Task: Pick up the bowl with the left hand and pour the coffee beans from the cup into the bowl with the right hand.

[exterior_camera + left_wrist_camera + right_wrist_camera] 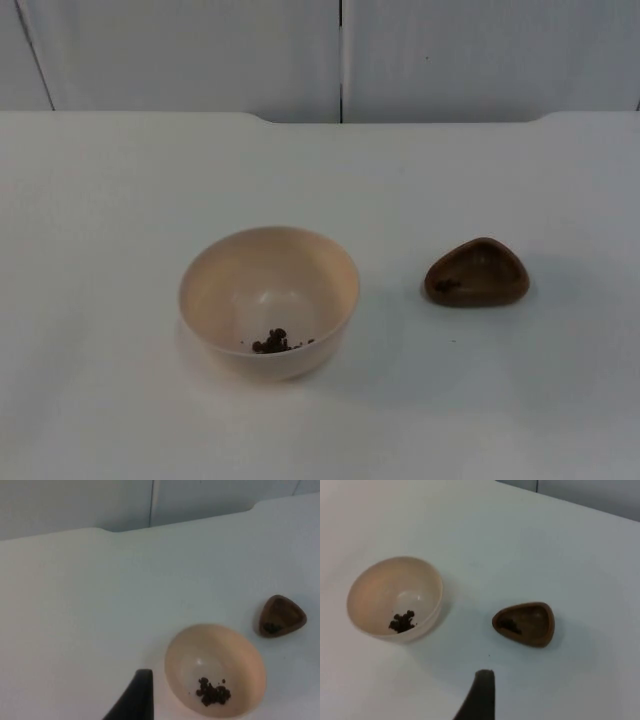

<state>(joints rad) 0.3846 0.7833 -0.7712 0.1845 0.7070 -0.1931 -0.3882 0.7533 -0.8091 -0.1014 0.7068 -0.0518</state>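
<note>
A cream bowl (pixel 268 298) stands upright on the white table, a little left of centre, with a small heap of coffee beans (pixel 273 341) at its bottom. About a hand's width to its right sits a small brown cup (pixel 476 272) of rounded triangular shape, upright, with a few beans (pixel 444 286) left inside. My left gripper (pixel 135 700) hangs above the table, apart from the bowl (pixel 215 669) and holding nothing. My right gripper (pixel 481 697) is raised over the table short of the cup (pixel 525 624), also holding nothing.
The grey partition wall (pixel 340 55) closes the table's far edge. One stray bean (pixel 452 340) lies on the table in front of the cup.
</note>
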